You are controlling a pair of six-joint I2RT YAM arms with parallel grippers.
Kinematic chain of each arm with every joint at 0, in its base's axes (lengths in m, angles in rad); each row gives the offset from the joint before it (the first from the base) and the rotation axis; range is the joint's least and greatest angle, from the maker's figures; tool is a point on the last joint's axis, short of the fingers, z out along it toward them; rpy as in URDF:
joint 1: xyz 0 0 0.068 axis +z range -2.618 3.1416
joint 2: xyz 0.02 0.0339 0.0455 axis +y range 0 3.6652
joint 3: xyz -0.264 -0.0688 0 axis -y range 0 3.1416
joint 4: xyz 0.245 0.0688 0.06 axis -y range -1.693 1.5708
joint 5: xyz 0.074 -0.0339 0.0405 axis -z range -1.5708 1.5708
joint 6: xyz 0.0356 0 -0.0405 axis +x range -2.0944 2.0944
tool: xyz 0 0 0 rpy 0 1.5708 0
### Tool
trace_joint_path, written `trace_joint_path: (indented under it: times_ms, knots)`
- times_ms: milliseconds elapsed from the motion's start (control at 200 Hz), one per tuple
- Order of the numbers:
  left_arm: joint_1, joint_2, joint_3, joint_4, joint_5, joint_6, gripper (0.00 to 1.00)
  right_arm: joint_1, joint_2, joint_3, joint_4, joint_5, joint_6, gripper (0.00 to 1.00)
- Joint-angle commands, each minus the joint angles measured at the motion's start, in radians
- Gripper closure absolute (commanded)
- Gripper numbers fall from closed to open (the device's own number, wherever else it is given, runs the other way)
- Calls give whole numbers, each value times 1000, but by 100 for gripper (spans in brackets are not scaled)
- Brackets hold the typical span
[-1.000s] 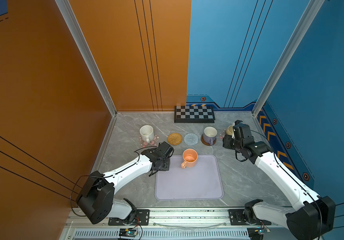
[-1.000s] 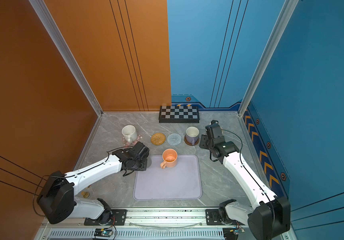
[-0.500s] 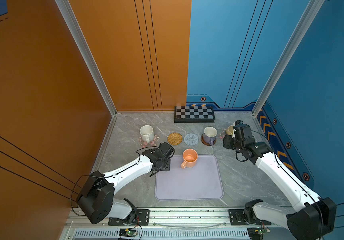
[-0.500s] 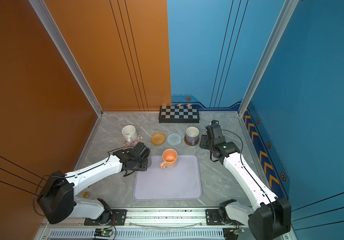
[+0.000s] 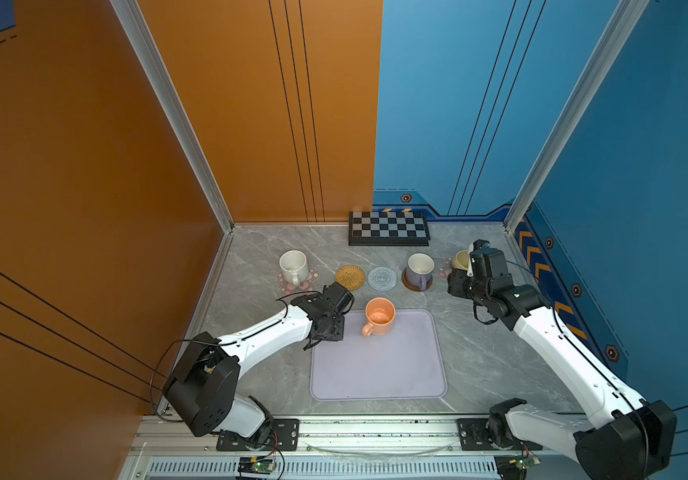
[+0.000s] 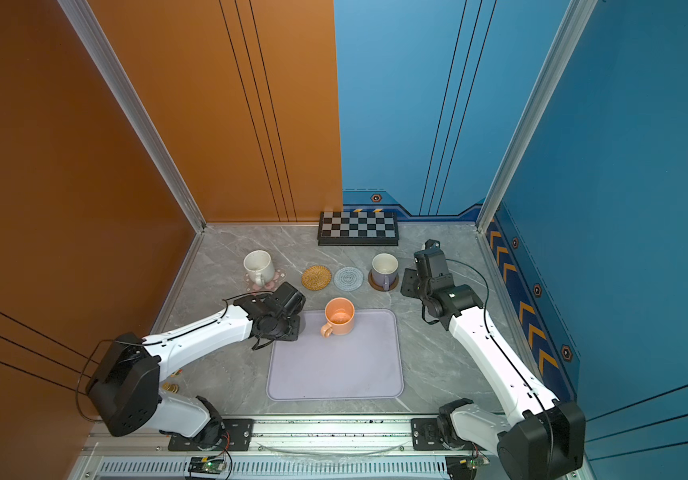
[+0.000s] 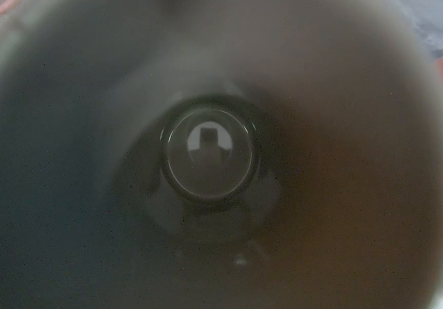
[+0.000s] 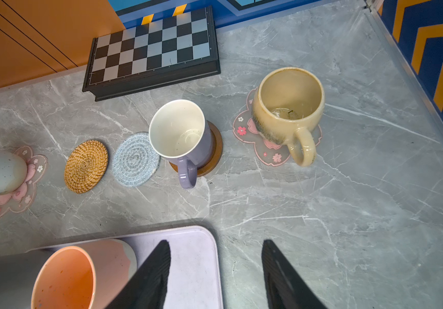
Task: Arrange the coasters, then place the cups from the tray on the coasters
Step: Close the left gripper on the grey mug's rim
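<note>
**A:** What is the left arm doing?

**B:** The left end effector [image 5: 328, 330] is hanging over the far left corner of the tray [image 5: 375, 374], right on the tall grey mug [image 7: 209, 152]. The left wrist view is looking straight down into the mug's dark inside. I cannot tell whether it is clenching the rim, because in both top views the wrist is hiding the mug.

**A:** Where is the mug going?

**B:** I am guessing the rattan coaster [image 5: 350, 277] or the spiral coaster [image 5: 382, 278]. Both are lying bare on the counter [image 5: 479, 353], between the speckled white mug [image 5: 293, 266] on its flower coaster [image 5: 311, 276] and the lavender mug [image 5: 420, 268] on the wooden coaster [image 8: 216, 149].

**A:** What is the careful way to do it?

**B:** It should be lifting straight up until the base is clearing the tray's low rim, and holding the mug upright. It should also be swinging away from the orange mug [image 5: 379, 316], which is standing just beside it on the tray. The two bare discs are lying close together, so an off-centre set-down is risking a straddle. It should be aiming for the middle of one disc and letting go only once the mug is sitting flat.

**A:** And the right arm?

**B:** The right end effector [image 8: 215, 242] is hovering released, with nothing between its fingers. It is near the beige mug [image 8: 287, 107] on the other flower coaster [image 8: 268, 155], out of the way.
</note>
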Motion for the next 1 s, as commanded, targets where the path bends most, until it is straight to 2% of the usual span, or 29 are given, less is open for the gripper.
trace_joint_path:
  times_ms: [0, 385, 576, 991]
  knots:
    - [-4, 10, 15, 13, 1, -15, 69, -10, -25, -16, -17, -8, 10, 42]
    - [-7, 17, 7, 15, -11, -15, 86, -15, -33, -11, -26, -12, 13, 42]
    - [-11, -4, -9, 15, -19, -19, 100, -15, -31, -8, -26, -14, 19, 42]
    - [-85, -5, -78, 40, -84, -86, 100, -15, -40, -33, -26, -36, 38, 42]
